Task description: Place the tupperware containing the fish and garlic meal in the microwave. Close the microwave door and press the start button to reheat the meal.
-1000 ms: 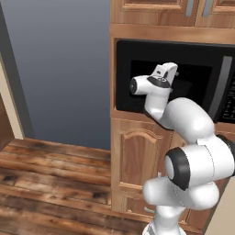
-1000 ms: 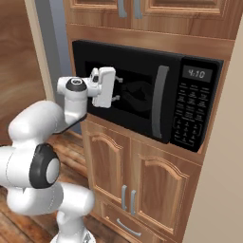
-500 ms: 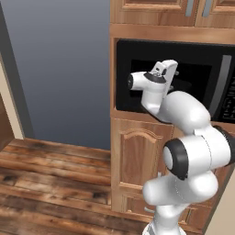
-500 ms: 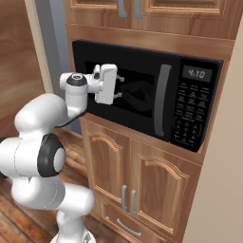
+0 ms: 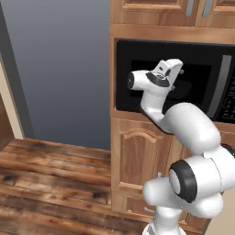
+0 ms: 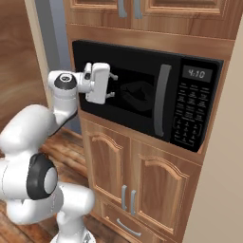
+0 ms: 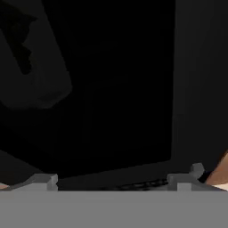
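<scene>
The black microwave sits built into brown wooden cabinets, and its door is shut flat against the front. A long curved grey handle runs down the door's right side. My gripper stands open at the left part of the dark window, its fingertips a little way off the glass. Nothing is between them. Behind the glass a dim tub-like outline shows, probably the tupperware; the meal in it cannot be made out.
The control panel with a lit clock display is right of the handle. Arched wooden cabinet doors are below, more cabinets above. A tall grey fridge side stands to the left, over a wooden floor.
The hand has pushed the door and then begun to back away from it, while the elbow and upper arm have swung a little. The door was slightly ajar and is now shut.
</scene>
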Robot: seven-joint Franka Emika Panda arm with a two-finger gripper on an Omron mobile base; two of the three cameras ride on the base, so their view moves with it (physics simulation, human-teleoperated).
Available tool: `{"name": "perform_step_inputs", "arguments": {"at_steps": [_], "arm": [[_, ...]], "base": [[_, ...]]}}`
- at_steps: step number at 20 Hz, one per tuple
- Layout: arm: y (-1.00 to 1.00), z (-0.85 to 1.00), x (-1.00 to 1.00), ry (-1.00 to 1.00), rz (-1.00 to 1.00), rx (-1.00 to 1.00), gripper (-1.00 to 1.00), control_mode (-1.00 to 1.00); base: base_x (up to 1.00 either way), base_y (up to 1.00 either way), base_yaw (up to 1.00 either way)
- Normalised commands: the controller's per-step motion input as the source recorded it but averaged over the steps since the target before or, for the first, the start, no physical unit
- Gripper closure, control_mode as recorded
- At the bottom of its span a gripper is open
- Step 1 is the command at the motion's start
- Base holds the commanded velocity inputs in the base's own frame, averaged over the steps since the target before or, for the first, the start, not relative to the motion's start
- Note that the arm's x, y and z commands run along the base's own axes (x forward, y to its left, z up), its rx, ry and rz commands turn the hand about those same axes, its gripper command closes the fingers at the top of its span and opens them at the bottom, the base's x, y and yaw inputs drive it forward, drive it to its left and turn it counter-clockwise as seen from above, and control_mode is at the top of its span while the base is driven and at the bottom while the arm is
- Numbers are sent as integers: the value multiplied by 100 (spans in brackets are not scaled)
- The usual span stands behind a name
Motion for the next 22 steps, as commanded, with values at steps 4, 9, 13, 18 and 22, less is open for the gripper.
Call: {"name": "perform_step_inputs", "arguments": {"at_steps": [4, 9, 13, 18, 22], "arm": [[-6, 24, -100, -33, 25, 20, -100, -100], [-11, 2, -100, -38, 20, 34, -100, -100], [-4, 15, -100, -27, 1, 39, -100, -100], [-37, 44, -88, -4, 0, 73, -100, -100], [-65, 28, -91, 1, 0, 90, -100, -100]], "base": [[0, 0, 0], [0, 0, 0], [0, 0, 0], [0, 0, 0], [0, 0, 0]]}}
